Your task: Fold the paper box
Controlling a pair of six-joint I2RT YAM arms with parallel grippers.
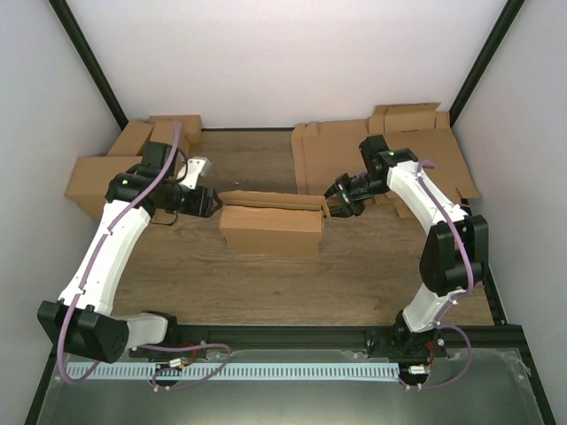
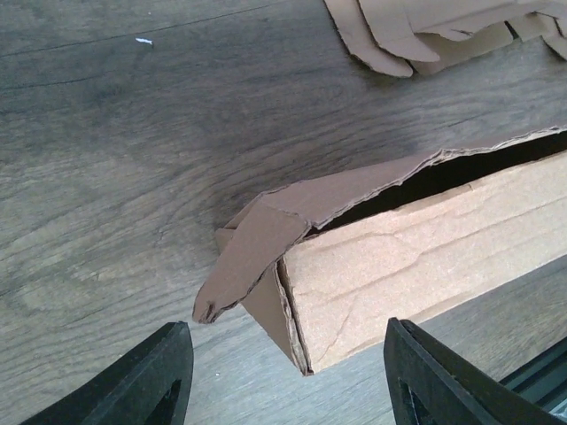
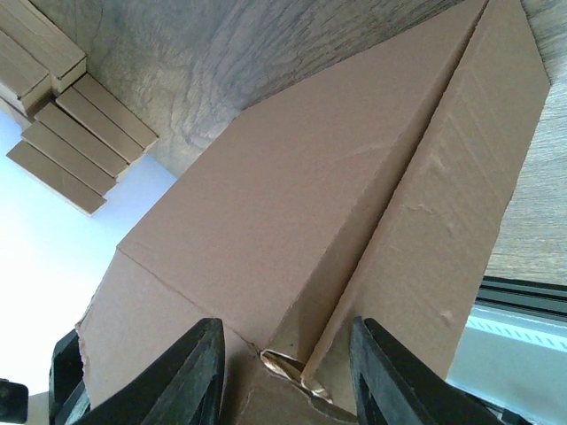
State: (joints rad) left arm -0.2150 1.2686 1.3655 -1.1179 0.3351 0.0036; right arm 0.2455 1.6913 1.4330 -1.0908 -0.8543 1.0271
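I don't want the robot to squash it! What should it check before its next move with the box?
1. Left gripper open: ok, it is wide open and holds nothing.
2. Left end flap tucked in: not ok, it sticks out loose.
3. Top of the paper box closed: not ok, a dark gap shows along it.
4. Right gripper holding firmly: cannot tell; it straddles the box's corner.
5. Box resting on the table: ok.
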